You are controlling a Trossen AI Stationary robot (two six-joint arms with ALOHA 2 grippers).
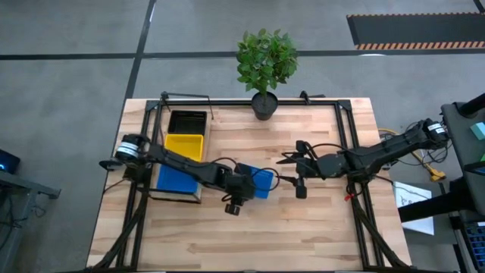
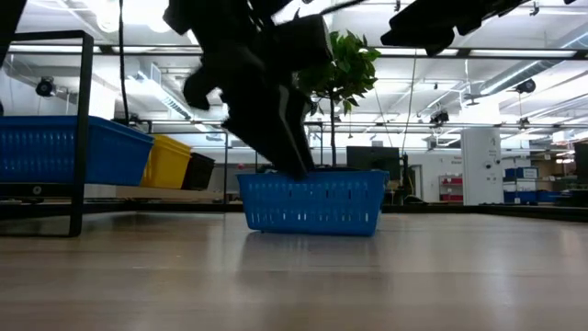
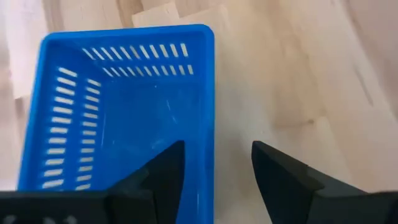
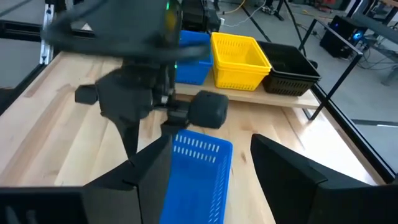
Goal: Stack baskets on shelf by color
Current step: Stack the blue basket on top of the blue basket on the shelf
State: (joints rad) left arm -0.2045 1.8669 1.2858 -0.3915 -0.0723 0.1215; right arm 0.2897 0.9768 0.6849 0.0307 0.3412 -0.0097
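1. The left hand was seen directly over the loose blue basket, which stood on the bench near its middle. Its fingers were spread, one over the basket's inside and the other outside, so that one long side wall lay between them; nothing was yet gripped.
2. The basket's long axis was seen to run straight ahead from the left hand in the left wrist view, with the far short wall at the end of that line. A closing of the fingers across the wall, rather than along it, was judged to be what the coming move called for.
3. The right hand was held just beyond the basket's other side, near but not touching, with its fingers open and empty. The left hand was clearly the nearer of the two.
4. Farther off, the shelf lay toward the left arm's base. On it a blue basket on the shelf, a yellow basket and a black basket were set in a row.
5. The blue one on the shelf was judged to be the loose basket's destination, a short carry back along the left arm's own side.
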